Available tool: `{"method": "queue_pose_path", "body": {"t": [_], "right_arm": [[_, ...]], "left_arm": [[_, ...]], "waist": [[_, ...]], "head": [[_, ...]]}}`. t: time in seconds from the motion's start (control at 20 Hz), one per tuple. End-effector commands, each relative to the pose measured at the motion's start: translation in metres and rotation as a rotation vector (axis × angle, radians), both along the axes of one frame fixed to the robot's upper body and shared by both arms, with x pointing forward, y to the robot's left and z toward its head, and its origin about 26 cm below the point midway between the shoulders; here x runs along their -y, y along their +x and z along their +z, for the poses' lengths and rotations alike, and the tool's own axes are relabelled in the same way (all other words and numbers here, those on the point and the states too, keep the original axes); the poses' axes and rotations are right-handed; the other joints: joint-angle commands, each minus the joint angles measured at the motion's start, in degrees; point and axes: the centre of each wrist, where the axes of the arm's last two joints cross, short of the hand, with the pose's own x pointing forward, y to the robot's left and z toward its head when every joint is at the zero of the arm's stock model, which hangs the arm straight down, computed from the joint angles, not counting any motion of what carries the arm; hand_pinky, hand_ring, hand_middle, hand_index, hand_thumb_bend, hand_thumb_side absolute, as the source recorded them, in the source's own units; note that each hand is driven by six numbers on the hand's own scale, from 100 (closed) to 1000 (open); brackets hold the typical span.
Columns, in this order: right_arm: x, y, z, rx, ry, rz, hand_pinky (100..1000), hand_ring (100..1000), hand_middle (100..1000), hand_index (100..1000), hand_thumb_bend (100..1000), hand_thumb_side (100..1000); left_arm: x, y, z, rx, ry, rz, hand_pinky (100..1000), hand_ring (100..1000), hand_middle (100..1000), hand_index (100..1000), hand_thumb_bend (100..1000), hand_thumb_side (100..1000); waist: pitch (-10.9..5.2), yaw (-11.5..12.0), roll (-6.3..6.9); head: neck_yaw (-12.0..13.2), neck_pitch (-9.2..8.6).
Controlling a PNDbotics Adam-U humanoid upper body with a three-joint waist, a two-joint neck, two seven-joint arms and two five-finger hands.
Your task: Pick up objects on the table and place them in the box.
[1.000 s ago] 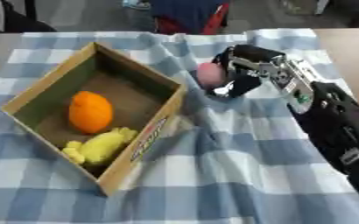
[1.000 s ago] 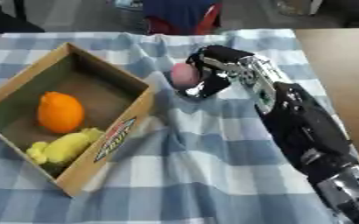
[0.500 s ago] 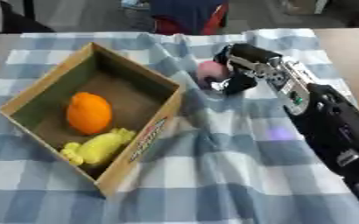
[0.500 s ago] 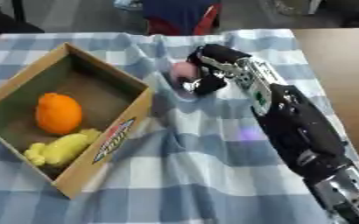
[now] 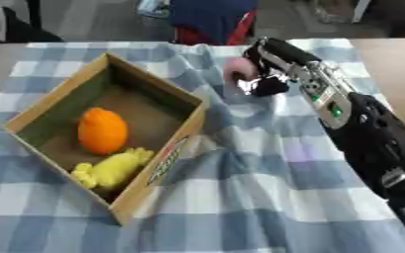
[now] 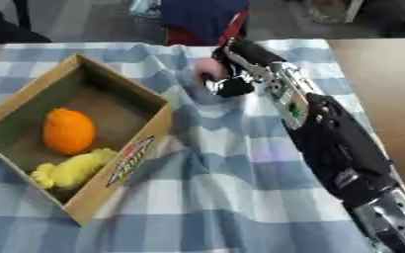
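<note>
Box (image 5: pixel 42 106) sits at the left on the checked cloth (image 5: pixel 266 197), open-topped, with an orange (image 5: pixel 101 130) and a yellow thing (image 5: pixel 115 168) already inside — two items done, by the look of it. Just right of the box's far corner is a pink object (image 5: pixel 237 69), just above the cloth near the far edge of the surface. The right hand (image 5: pixel 266 69) is on it now: a second ago the fingers hung over and beside it, and since then they have curled in around its right side, so the hand is grasping the pink object, and it looks lifted a little now. That puts the task at the pick — next would be a carry leftward over the box wall. Left hand shows in neither view.
</note>
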Motion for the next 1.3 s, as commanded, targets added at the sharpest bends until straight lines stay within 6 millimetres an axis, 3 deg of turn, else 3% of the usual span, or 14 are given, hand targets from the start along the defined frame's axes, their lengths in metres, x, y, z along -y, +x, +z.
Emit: {"method": "queue_pose_path", "body": {"t": [0.05, 0.35, 0.6, 0.85, 1.3], "right_arm": [[-0.003, -0.005, 0.028, 0.082, 0.024, 0.023, 398, 544, 241, 529, 100, 375], [-0.015, -0.014, 0.049, 0.153, 0.077, 0.083, 382, 463, 233, 525, 100, 397], [-0.041, -0.03, 0.072, 0.217, 0.127, 0.193, 323, 361, 243, 525, 100, 522], [-0.079, -0.052, 0.089, 0.245, 0.176, 0.33, 249, 262, 225, 498, 100, 484], [-0.142, -0.083, 0.091, 0.223, 0.19, 0.485, 223, 240, 211, 478, 100, 447]], "left_arm": [[-0.003, -0.003, 0.009, 0.03, 0.018, 0.006, 297, 741, 634, 806, 100, 683], [-0.005, -0.003, 0.009, 0.026, 0.016, 0.009, 298, 741, 635, 806, 100, 676], [-0.007, -0.003, 0.008, 0.025, 0.016, 0.012, 299, 740, 634, 805, 100, 674], [-0.007, -0.003, 0.009, 0.026, 0.013, 0.012, 300, 740, 635, 805, 100, 674], [-0.01, -0.004, 0.006, 0.019, 0.021, 0.023, 299, 741, 635, 805, 100, 671]], "waist": [[-2.04, -0.1, -0.03], [-3.33, -0.6, -0.25], [-4.03, -0.7, -0.34], [-4.46, -0.6, -0.34], [-5.4, -0.5, -0.38]], "head": [[0.1, 0.24], [0.3, 1.01], [0.5, 1.52], [-0.6, 2.67], [-1.8, 4.71]]}}
